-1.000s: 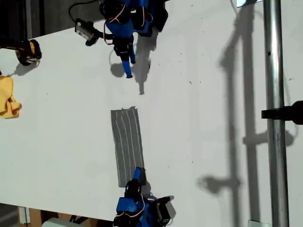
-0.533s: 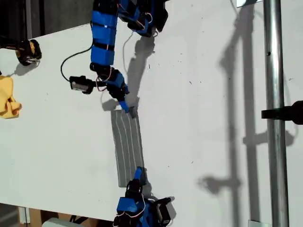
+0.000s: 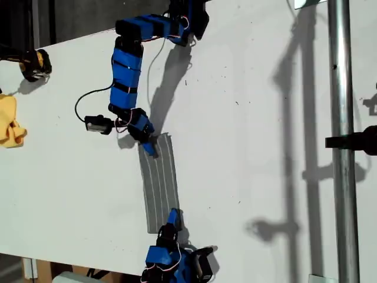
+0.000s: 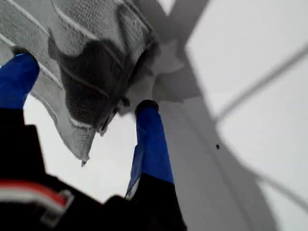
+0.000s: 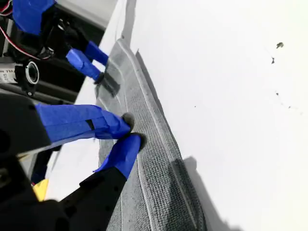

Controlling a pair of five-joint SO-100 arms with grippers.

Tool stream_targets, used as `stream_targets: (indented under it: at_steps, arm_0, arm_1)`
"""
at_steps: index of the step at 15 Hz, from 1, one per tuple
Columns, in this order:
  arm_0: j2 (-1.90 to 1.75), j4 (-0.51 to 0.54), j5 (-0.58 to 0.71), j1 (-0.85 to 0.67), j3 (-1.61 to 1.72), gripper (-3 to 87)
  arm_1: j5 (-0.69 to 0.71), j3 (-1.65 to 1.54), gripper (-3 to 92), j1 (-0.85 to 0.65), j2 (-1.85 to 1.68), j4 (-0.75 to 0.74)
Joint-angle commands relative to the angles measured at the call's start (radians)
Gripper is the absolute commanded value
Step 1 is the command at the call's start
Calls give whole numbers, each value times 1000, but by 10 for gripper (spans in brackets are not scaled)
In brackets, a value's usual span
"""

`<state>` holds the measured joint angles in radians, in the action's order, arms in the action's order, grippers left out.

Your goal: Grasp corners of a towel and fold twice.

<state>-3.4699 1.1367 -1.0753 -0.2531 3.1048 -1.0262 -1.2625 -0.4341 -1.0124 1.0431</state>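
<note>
Risk: single-layer grab. Towel (image 3: 159,183) lies as a strip from mid-worktop to the worktop edge. My first gripper (image 4: 83,81) gapes astride a corner (image 4: 79,144). My second gripper (image 5: 131,131) is nearly together on the far end, grip unclear.

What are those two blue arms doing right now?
My first gripper open, fingers astride one end of the grey striped fabric towel. My second gripper at the other end, grip unclear. Nothing blocking.

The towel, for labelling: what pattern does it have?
Grey towel with narrow white stripes, clearest in the second wrist view.
</note>
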Motion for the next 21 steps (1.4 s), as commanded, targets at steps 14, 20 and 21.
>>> stream_targets:
  at_steps: [14, 20, 21]
  arm_0:
    - [-5, 9, -6, 8, 3, 32]
    - [-5, 14, 2, 6, 3, 33]
    - [-5, 12, 3, 6, 3, 33]
  arm_1:
    - [104, -230, 1, -29, -296, -71]
    - [5, -804, 7, -54, -1009, 161]
    - [-32, -881, 8, -58, -1131, 224]
